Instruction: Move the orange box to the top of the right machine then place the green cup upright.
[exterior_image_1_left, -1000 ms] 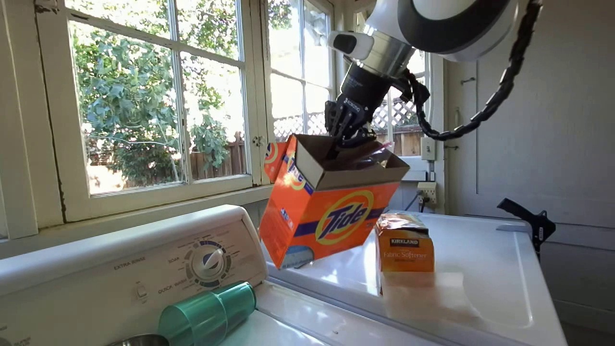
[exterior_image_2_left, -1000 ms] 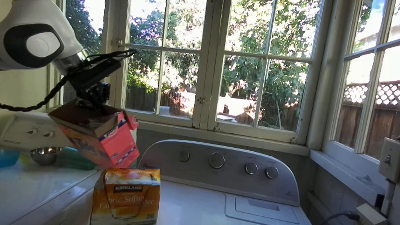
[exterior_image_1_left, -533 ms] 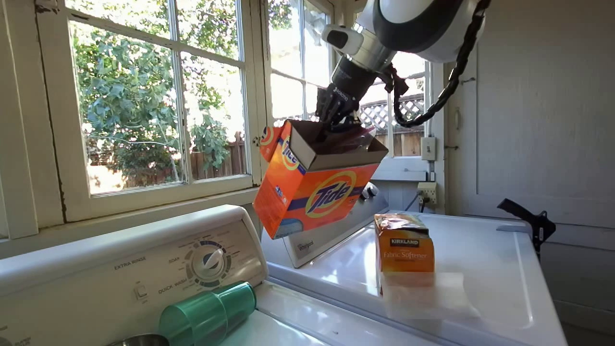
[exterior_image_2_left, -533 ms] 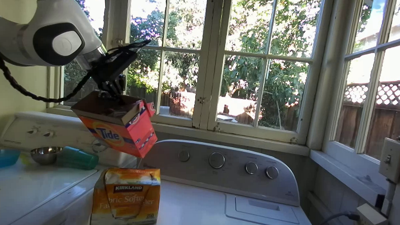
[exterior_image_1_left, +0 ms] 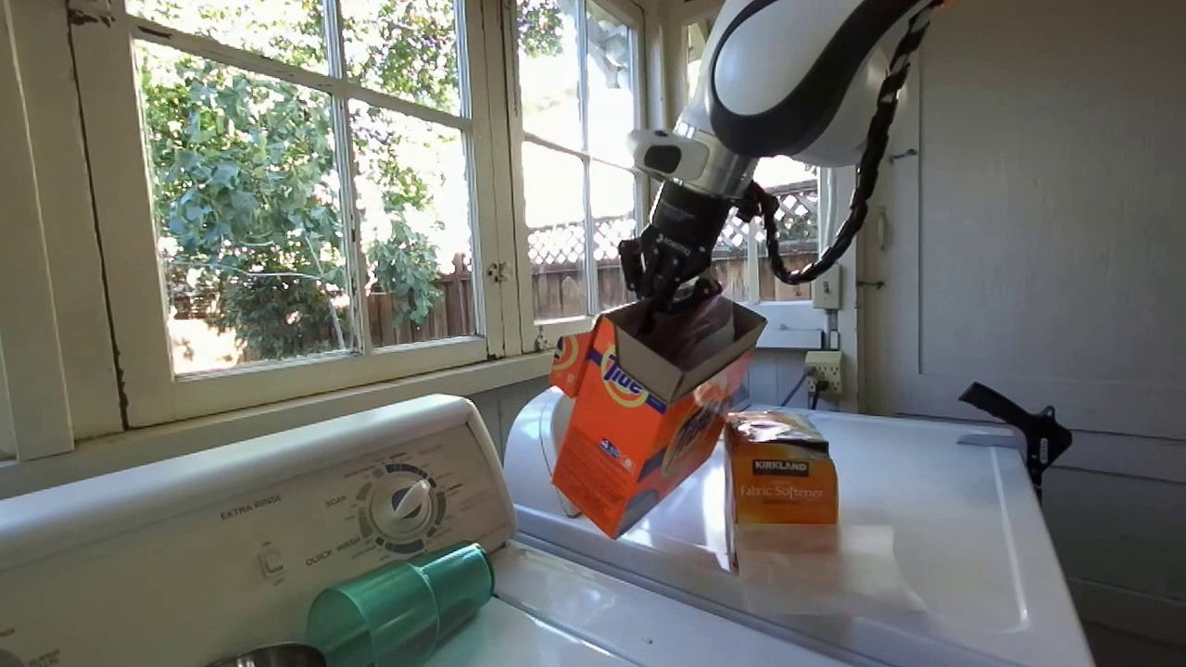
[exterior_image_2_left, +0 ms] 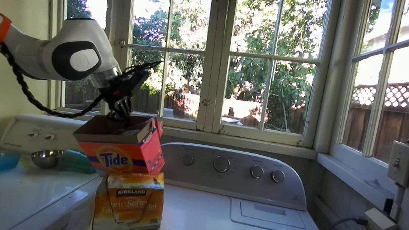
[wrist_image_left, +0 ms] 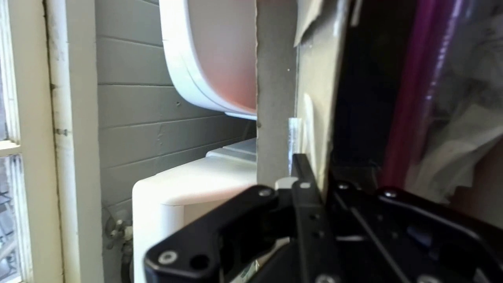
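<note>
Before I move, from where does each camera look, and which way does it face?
In an exterior view: apparently from the green cup side, facing across the right machine; arm and gripper holding the orange box show.
In an exterior view: apparently from that machine's front, facing its knobs and the windows; arm and gripper at left.
Wrist view: behind the gripper, looking along its fingers, partly into the orange box; gripper but no arm shows.
Both exterior views share orange box, green cup, right machine.

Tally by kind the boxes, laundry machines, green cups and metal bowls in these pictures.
Boxes: 2 (orange box, Kirkland box)
Laundry machines: 2 (knob-row machine, big-dial machine)
Green cup: 1, lying on its side
Metal bowl: 1
Total: 6
</note>
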`<state>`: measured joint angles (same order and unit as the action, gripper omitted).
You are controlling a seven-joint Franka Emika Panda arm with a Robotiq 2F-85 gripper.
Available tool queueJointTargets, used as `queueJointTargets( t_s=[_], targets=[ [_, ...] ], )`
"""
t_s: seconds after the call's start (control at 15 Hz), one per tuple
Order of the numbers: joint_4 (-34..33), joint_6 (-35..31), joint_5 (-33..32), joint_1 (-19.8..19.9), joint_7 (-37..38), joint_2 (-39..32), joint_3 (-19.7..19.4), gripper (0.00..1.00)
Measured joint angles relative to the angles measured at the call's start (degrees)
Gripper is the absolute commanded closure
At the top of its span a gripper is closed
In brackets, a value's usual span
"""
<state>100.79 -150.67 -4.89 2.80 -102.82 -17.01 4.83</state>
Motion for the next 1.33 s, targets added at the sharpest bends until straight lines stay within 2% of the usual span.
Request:
queueJointTargets(
  t_s=[0.33, 0.8, 0.87, 1.33],
  targets=[
    [-9.54, 6.19, -0.03, 2.55, -2.26, -5.23, -0.73, 0.99],
    [-25.07, 20.90, -0.04, 2.38, -1.44, -13.50, -0.92, 0.96],
    [-26.36, 21.47, -0.04, 2.38, -1.29, -14.39, -0.92, 0.99],
    [-27.88, 22.14, -0.36, 2.64, -2.36, -17.90, -0.95, 0.99]
  ],
)
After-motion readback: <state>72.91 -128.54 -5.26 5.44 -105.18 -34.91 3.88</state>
